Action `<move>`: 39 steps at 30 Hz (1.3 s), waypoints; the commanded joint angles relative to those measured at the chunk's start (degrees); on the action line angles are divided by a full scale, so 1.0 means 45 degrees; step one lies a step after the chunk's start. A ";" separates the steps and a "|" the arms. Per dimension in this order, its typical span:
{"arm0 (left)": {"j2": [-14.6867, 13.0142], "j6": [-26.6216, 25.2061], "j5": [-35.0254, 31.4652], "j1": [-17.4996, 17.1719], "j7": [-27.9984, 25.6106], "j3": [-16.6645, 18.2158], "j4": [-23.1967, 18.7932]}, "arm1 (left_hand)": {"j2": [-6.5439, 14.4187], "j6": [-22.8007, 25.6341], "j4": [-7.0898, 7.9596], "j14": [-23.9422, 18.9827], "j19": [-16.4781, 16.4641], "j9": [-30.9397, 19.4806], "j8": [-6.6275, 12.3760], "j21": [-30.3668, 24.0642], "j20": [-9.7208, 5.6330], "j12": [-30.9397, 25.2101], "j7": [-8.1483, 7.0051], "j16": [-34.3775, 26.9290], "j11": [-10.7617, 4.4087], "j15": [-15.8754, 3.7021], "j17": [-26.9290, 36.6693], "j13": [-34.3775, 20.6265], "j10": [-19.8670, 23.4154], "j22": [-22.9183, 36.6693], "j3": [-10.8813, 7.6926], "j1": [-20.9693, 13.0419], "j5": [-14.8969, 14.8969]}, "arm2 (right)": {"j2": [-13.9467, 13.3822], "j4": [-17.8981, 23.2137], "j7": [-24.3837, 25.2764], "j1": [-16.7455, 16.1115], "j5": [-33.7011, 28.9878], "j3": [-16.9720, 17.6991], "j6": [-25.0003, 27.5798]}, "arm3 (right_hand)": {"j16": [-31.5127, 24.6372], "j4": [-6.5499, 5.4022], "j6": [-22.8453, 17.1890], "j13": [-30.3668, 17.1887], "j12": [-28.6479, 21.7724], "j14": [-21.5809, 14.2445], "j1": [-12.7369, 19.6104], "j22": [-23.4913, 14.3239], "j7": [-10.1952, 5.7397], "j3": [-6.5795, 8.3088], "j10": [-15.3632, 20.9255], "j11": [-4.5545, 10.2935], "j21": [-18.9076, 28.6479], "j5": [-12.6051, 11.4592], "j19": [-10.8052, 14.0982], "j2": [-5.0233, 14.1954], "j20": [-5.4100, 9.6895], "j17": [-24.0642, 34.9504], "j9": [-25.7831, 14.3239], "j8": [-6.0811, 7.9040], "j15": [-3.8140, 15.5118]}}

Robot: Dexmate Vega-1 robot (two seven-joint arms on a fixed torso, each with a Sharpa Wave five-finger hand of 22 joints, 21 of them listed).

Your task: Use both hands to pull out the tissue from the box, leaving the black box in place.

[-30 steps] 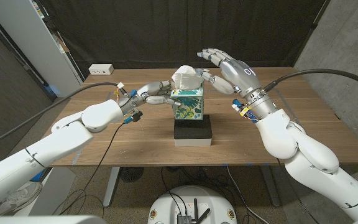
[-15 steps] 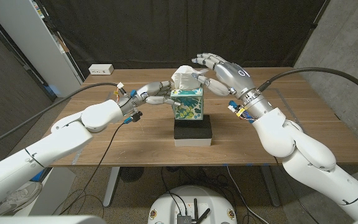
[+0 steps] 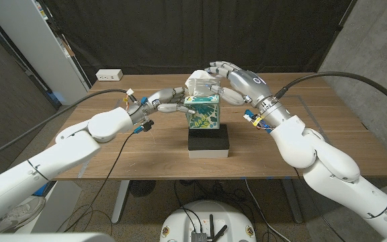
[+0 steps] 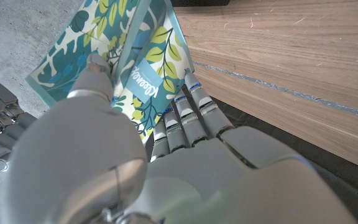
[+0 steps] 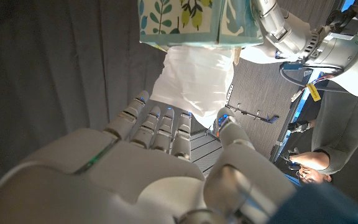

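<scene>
A teal leaf-patterned tissue box (image 3: 203, 114) stands on a black box (image 3: 209, 142) at mid-table. A white tissue (image 3: 199, 83) sticks up from its top. My left hand (image 3: 168, 101) grips the tissue box at its left upper edge; in the left wrist view the thumb (image 4: 97, 67) lies on one face of the tissue box (image 4: 151, 68) and the fingers (image 4: 190, 102) on another. My right hand (image 3: 237, 78) hovers over the tissue, fingers arched above it and thumb at its right side, still apart. In the right wrist view the tissue (image 5: 194, 84) hangs between the fingertips (image 5: 160, 118) and the thumb.
A white power strip (image 3: 109, 74) lies at the far left corner of the wooden table (image 3: 146, 151). A grey-white cabinet (image 3: 42, 47) stands off the table's left side, and a black curtain hangs behind. Cables trail from both wrists.
My right hand has come down and to the left, from above the box's right side onto the tissue, and its fingers have stayed about as open as before. The left hand and both boxes have stayed put.
</scene>
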State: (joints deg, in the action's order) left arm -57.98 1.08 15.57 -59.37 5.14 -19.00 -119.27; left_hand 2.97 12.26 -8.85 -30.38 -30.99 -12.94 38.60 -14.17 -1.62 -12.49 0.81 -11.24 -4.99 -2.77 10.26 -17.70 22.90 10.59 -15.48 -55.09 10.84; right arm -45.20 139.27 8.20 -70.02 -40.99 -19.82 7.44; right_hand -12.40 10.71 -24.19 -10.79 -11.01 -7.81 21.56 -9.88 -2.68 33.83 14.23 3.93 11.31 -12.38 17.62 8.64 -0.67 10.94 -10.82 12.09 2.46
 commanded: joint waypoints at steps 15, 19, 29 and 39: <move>0.0036 -0.0116 0.0077 0.0023 -0.0045 -0.0045 -0.0004 | 0.0137 0.0017 0.0036 -0.0048 -0.0060 -0.0002 0.0038 0.0098 -0.0030 0.0009 0.0104 0.0049 0.0085 -0.1535 0.0022 -0.0045 0.0098 0.0037 -0.0160 0.0216 0.0058 | 0.0503 -0.0616 0.1991 0.0234 -0.2896 -0.1035 0.0490 | -0.0076 0.0113 -0.6043 -0.0052 -0.0170 -0.1049 0.5054 -0.0042 -0.0726 0.0154 0.1562 0.1272 0.0186 0.0163 0.1420 -0.0960 0.0584 -0.0008 -0.0561 0.2284 0.1573; 0.0026 -0.0112 0.0127 -0.0020 -0.0055 -0.0021 -0.0014 | 0.0168 0.0010 0.0058 -0.0037 -0.0058 0.0006 0.0033 0.0104 -0.0026 0.0010 0.0124 0.0053 0.0109 -0.1519 0.0026 -0.0050 0.0102 0.0038 -0.0172 0.0268 0.0056 | 0.0643 -0.0730 0.2228 0.0295 -0.3547 -0.1234 0.0696 | -0.0136 0.0105 -0.6979 -0.0072 -0.0174 -0.1227 0.6034 -0.0051 -0.0819 0.0045 0.1937 0.1569 0.0214 0.0197 0.1649 -0.1122 0.0790 0.0034 -0.0896 0.2976 0.1744; -0.0035 -0.0070 0.0139 -0.0128 -0.0097 0.0039 -0.0061 | 0.0224 0.0007 0.0057 -0.0042 -0.0064 0.0023 0.0026 0.0114 -0.0013 0.0022 0.0140 0.0059 0.0124 -0.1532 0.0021 -0.0060 0.0085 0.0039 -0.0224 0.0318 0.0058 | 0.0673 -0.1026 0.2998 0.0354 -0.4133 -0.1445 0.0503 | -0.0226 0.0024 -0.7053 -0.0102 -0.0230 -0.1422 0.6720 -0.0058 -0.0932 -0.0125 0.2368 0.1677 0.0240 0.0283 0.1843 -0.1273 0.0928 0.0093 -0.1087 0.3242 0.1953; -0.0082 -0.0052 0.0156 -0.0177 -0.0072 0.0065 -0.0105 | 0.0203 0.0026 0.0017 -0.0056 -0.0079 0.0038 0.0029 0.0119 -0.0040 0.0024 0.0112 0.0068 0.0123 -0.1548 0.0004 -0.0069 0.0092 0.0039 -0.0256 0.0335 0.0054 | 0.0833 -0.1554 0.4646 0.0462 -0.4902 -0.1703 0.0182 | -0.0318 -0.0054 -0.7292 -0.0131 -0.0236 -0.1572 0.7083 -0.0066 -0.1130 -0.0386 0.2646 0.1827 0.0279 0.0454 0.2057 -0.1351 0.1127 0.0161 -0.1059 0.3419 0.2172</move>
State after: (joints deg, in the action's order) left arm -58.13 0.62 16.11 -59.81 4.82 -18.93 -119.50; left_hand 4.03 12.17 -8.87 -30.28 -30.99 -12.64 38.36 -13.75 -1.61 -12.53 1.15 -10.97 -4.69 -2.68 10.12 -17.69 23.20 10.59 -16.10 -54.01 10.63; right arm -42.23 134.61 22.04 -68.47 -58.91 -26.10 9.50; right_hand -13.25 10.49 -56.52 -11.08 -11.69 -14.32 52.77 -10.01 -7.17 32.48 25.41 12.03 12.32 -10.57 26.28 2.50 2.65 11.37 -15.36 27.16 2.20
